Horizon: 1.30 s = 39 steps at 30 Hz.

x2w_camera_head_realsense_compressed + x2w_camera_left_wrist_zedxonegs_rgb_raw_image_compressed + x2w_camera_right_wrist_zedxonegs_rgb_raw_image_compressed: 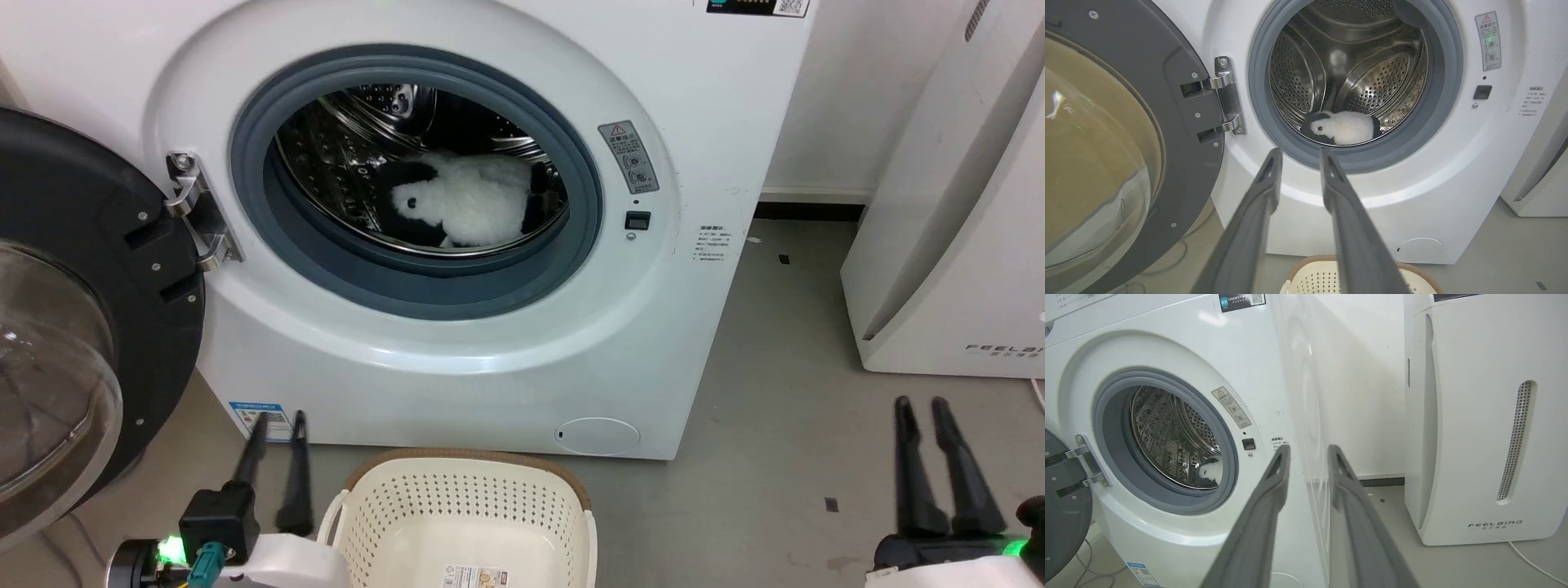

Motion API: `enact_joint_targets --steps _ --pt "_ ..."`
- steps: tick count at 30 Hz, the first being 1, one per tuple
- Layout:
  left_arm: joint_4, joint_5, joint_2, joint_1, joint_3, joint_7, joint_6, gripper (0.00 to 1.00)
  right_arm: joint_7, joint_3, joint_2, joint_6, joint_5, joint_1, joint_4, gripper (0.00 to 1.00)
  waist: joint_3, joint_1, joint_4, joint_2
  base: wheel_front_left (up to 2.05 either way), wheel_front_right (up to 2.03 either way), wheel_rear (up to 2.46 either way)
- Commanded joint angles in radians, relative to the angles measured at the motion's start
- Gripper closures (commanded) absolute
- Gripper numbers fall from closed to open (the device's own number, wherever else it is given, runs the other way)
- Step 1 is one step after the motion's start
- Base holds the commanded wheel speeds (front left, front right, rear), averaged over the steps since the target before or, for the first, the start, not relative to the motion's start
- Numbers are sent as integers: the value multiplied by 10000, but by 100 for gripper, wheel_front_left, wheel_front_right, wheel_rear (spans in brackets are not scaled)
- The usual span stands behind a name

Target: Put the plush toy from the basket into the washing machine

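Observation:
The plush toy (467,202), fluffy white with black patches, lies inside the steel drum of the washing machine (653,343). It also shows low in the drum as the plush toy (1342,127) and plush toy (1211,470). The cream basket (461,510) with a brown rim stands on the floor before the washer, nothing in it but a sticker on its bottom. My left gripper (277,420) is open at the lower left, beside the basket, holding nothing. My right gripper (921,404) is open at the lower right, over bare floor.
The washer's black-framed glass door (73,327) is swung open to the left, close to my left arm. A white FEELBIRD appliance (955,245) stands to the right. Grey floor (775,457) lies between it and the washer.

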<state>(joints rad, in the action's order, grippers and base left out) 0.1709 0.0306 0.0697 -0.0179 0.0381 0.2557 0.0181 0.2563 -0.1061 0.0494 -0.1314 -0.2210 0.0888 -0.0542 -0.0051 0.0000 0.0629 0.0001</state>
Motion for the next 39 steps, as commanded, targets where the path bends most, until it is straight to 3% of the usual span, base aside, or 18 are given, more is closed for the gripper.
enact_joint_targets --steps 1,39 --pt "-2 0 0 0 3 -3 0 100 -3 1 0 0 3 -1 1 100 0 0 -1 -1 0 0 0" --pt "-535 -96 -61 56 -117 -801 -57 100 -803 332 3 2 692 -278 170 100 16 0 -197 -1 0 0 0"
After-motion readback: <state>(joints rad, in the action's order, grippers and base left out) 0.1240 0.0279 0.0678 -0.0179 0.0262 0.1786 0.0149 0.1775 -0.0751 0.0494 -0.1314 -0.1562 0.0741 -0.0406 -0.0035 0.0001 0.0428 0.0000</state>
